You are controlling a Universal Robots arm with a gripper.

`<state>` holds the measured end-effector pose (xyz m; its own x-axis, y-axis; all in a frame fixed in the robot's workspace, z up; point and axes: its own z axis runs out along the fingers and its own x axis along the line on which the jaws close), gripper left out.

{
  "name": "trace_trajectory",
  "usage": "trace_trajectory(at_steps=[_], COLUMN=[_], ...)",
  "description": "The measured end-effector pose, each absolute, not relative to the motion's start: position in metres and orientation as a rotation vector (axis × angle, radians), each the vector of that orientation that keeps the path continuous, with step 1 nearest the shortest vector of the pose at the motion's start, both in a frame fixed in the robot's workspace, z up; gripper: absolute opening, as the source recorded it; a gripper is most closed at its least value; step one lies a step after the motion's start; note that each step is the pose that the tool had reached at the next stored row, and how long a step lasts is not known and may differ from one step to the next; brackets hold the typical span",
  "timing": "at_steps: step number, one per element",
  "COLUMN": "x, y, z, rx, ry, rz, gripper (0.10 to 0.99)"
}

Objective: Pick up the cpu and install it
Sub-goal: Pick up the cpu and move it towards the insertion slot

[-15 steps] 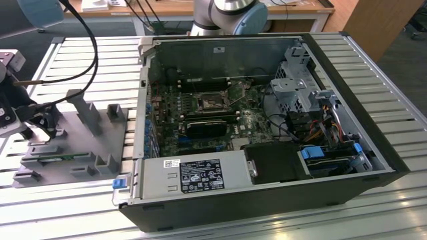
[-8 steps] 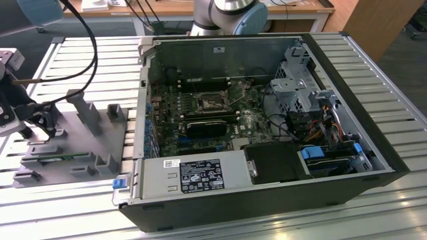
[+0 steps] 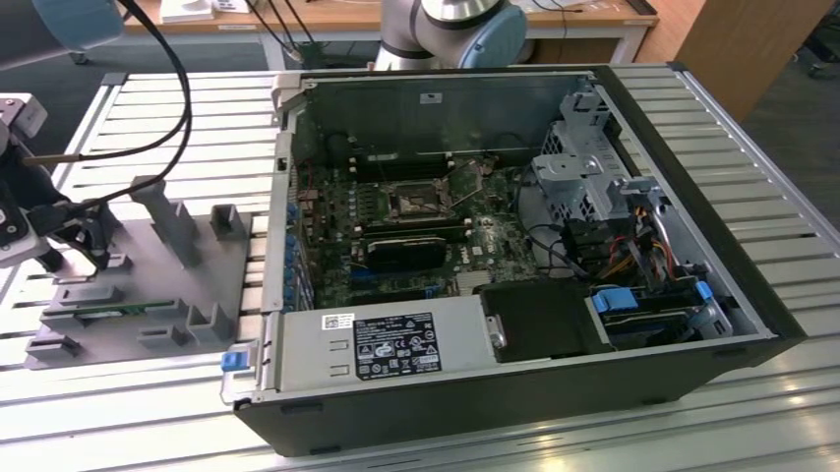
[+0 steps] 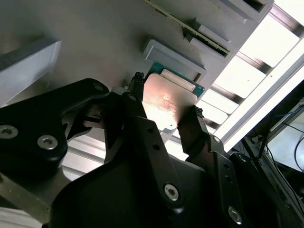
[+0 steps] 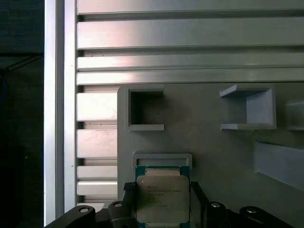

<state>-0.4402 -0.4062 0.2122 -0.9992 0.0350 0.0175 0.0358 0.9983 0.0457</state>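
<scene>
Black hand pinches the cpu by two opposite edges on the grey tray.

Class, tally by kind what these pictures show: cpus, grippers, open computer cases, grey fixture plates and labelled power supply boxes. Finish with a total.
cpu: 1
gripper: 1
open computer case: 1
grey fixture plate: 1
power supply box: 1
Total: 5

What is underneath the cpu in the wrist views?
The grey fixture plate is under the cpu, beside a raised stop. The part of the plate directly beneath is covered, so any recess there stays hidden.
</scene>
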Motion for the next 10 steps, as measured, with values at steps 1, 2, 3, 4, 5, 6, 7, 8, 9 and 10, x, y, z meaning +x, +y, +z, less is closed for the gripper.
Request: trace_trajectory(at_steps=[1,2,3,4,5,6,7,8,9,10], x=[-0.4402,-0.4403,-0.4402,-0.4402,-0.4403,-0.4402,-0.4403,-0.4403,-0.4403,-0.4403], y=[-0.4062,-0.4062,-0.4062,-0.4062,-0.4062,-0.4062,-0.4062,-0.4062,-0.4063,-0.4062], z=[0.2125,0.2126,0.2133,0.2136,0.2137,0.2139,0.2142,0.2146,0.2151,0.2157], rx=[-0.055,-0.055,-0.055,-0.055,-0.055,-0.055,-0.055,-0.055,-0.055,-0.055], ry=[-3.124,-3.124,-3.124,-3.124,-3.124,-3.124,-3.123,-3.123,-3.123,-3.123], rz=[-0.072,-0.072,-0.072,-0.072,-0.072,-0.072,-0.072,-0.072,-0.072,-0.072], gripper=[0.541,0.541,0.541,0.541,0.541,0.541,0.541,0.541,0.541,0.541])
